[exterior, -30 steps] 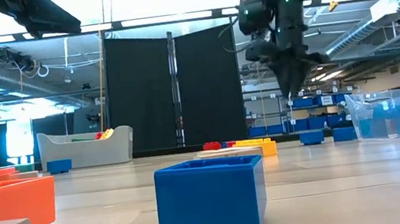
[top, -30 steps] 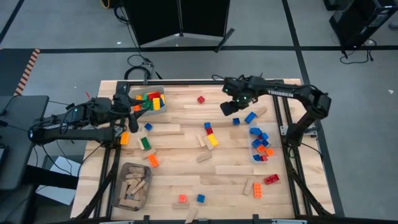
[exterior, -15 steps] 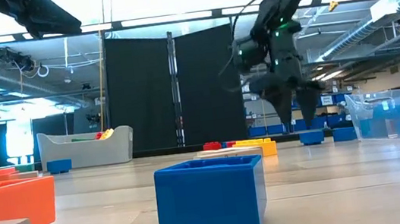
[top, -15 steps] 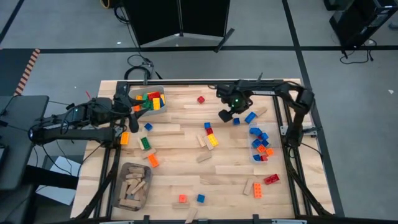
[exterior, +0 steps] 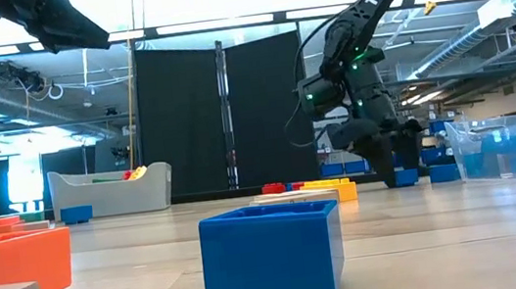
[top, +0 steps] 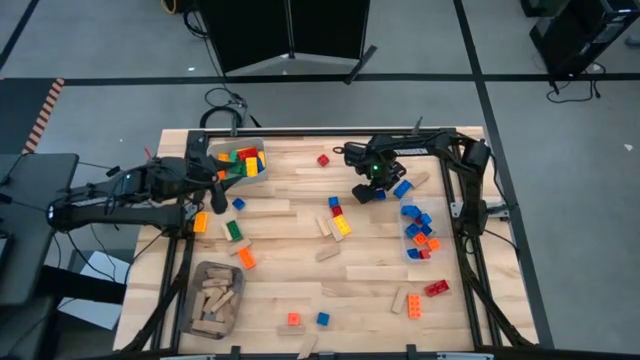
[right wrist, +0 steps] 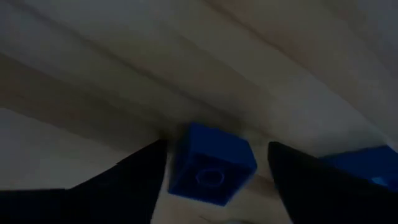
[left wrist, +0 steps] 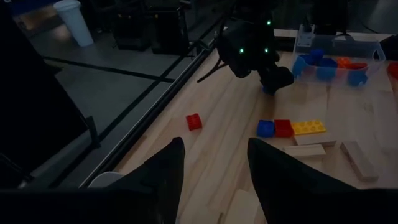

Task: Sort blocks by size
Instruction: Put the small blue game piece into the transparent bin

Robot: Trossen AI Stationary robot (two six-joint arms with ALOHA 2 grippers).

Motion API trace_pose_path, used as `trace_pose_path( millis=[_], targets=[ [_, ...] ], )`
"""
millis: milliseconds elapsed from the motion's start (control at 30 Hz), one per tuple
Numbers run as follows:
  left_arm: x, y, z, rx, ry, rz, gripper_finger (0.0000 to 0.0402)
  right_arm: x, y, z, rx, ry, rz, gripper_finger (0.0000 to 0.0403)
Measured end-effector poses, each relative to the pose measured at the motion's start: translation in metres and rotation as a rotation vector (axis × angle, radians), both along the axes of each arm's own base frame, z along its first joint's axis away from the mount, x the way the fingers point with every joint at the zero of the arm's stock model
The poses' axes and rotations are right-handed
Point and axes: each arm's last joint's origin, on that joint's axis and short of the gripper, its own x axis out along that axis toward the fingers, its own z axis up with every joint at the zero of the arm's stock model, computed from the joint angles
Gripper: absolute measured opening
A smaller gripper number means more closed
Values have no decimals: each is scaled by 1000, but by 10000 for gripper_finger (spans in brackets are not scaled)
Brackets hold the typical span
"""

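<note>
While the right gripper [right wrist: 214, 180] is hanging low with fingers spread around a small blue block [right wrist: 211, 163] on the table [top: 300, 270], it is risking nudging a larger blue block [right wrist: 367, 165] alongside. Left gripper [left wrist: 211, 168] is waiting half-open, empty, over the grey bin [top: 224, 152].

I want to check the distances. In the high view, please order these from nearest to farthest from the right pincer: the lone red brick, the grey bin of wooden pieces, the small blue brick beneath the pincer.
1. Small blue brick, under the right pincer.
2. Lone red brick, toward the table's far edge.
3. Grey bin of wooden pieces, near left corner.
</note>
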Motion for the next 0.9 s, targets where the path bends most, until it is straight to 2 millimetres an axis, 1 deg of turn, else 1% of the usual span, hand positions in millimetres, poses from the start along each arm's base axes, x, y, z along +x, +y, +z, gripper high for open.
trace_pose_path(
  millis=[67,233,333,367,467,567,633,700,800,900],
  targets=[
    [2,0,-1,-1,8,0,184,0,0,1,1,-4,-7,264],
    [5,1,-2,-3,26,0,184,-1,0,0,82,-29,-38,191],
    [7,1,-2,-2,16,0,184,-1,0,0,87,-29,-48,156],
    [7,1,-1,-1,6,0,184,-2,0,1,89,-25,-48,150],
    [9,1,3,6,-33,-1,184,-2,0,1,91,-22,-49,150],
    [9,1,6,16,-62,-3,184,-2,3,7,83,-30,-48,150],
    [10,1,7,19,-80,-3,184,-1,7,15,63,-48,-39,150],
    [10,1,8,20,-88,-3,184,-2,11,27,34,-77,-35,150],
    [10,1,9,22,-102,-3,184,-7,20,55,-19,-142,-41,154],
    [11,1,12,27,-130,-3,184,-18,33,88,-95,-195,-59,159]
  ],
)
